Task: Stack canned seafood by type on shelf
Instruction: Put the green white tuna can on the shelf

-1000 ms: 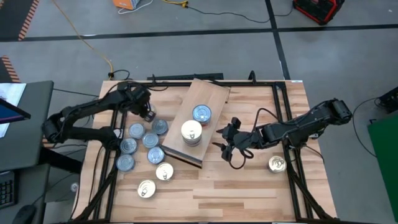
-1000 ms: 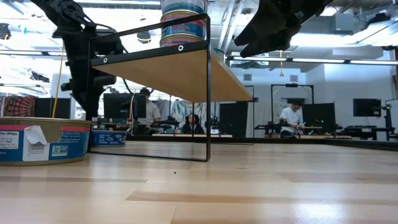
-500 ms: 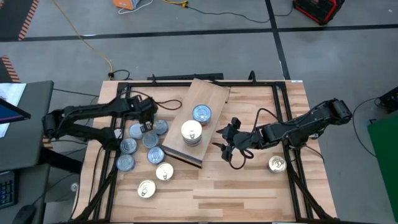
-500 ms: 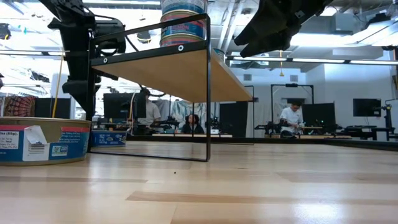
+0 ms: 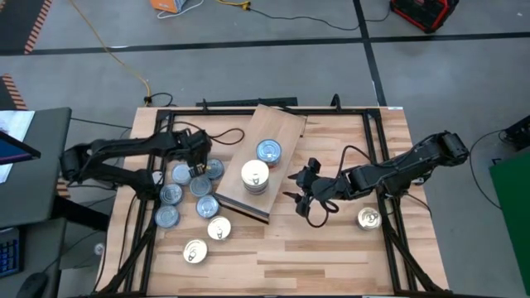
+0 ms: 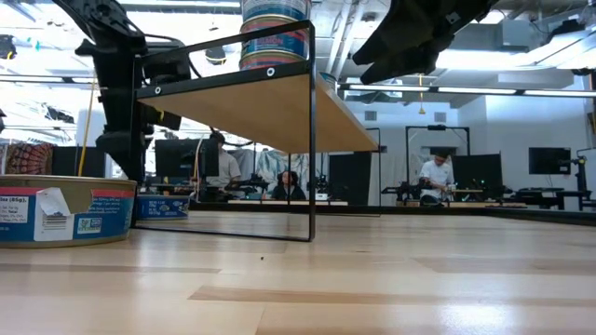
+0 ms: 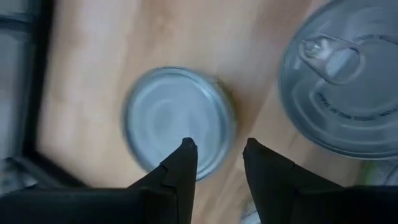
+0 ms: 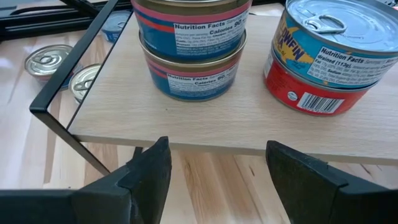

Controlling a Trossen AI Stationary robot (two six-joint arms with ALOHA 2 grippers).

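Observation:
The shelf (image 5: 258, 161) is a light-wood board raised on a dark wire frame (image 6: 312, 140). On it stand a blue-grey-topped stack of two tins and a stack of two pale-lidded tins (image 5: 255, 175) (image 8: 189, 53). Several blue-grey tins (image 5: 200, 186) and two gold-lidded tins (image 5: 219, 228) rest on the table to the shelf's left. Another gold tin (image 5: 369, 218) lies on the right. My left gripper (image 5: 197, 162) (image 7: 216, 148) hovers over a blue-grey tin (image 7: 177, 121), its fingers a little apart. My right gripper (image 5: 300, 189) (image 8: 217, 155) is partly open, right of the shelf.
A pull-tab tin (image 7: 342, 81) sits close beside the one under my left gripper. A labelled tin (image 6: 56, 209) stands near the low camera. Dark rails (image 5: 373, 132) frame the tabletop. Bare wood (image 5: 315, 248) lies at the near middle. People sit in the room beyond (image 6: 436, 177).
My left gripper has moved toward the table's near edge, from beside the tins at the far left to a spot above the cluster of blue-grey tins, and has come down a little. The right arm and all the tins have kept still.

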